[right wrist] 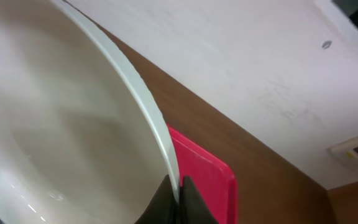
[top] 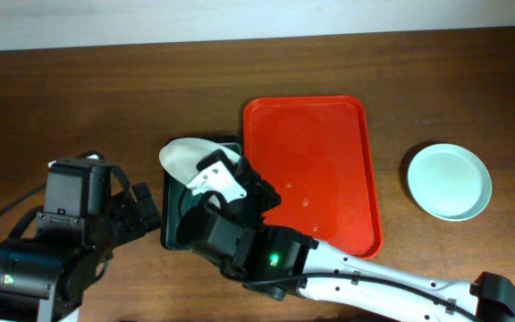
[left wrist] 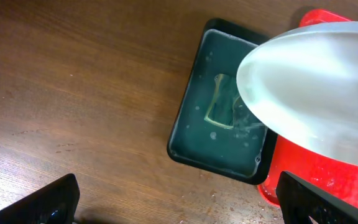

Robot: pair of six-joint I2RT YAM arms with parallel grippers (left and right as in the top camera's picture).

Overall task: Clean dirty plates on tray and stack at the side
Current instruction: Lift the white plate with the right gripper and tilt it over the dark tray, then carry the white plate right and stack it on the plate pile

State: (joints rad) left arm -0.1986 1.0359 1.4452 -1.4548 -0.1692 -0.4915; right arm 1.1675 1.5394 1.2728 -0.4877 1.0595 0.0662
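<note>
From overhead, the right end effector point(top: 208, 165) is clamped on the rim of the white plate point(top: 182, 156), holding it tilted over the black tray point(top: 173, 201) just left of the tray point(top: 311, 152). A pale plate point(top: 449, 182) lies on the bench point(top: 105, 98) well to the right, and the left end effector point(top: 147, 212) sits at the black tray's left edge. In the left wrist view its fingers point(left wrist: 48, 202) are spread wide with nothing between them, and the sponge point(left wrist: 221, 109) lies in murky water beneath the white plate. In the right wrist view the fingers point(right wrist: 191, 202) pinch the plate's rim.

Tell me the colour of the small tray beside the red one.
Black tray, greenish inside; best in the left wrist view.
</note>
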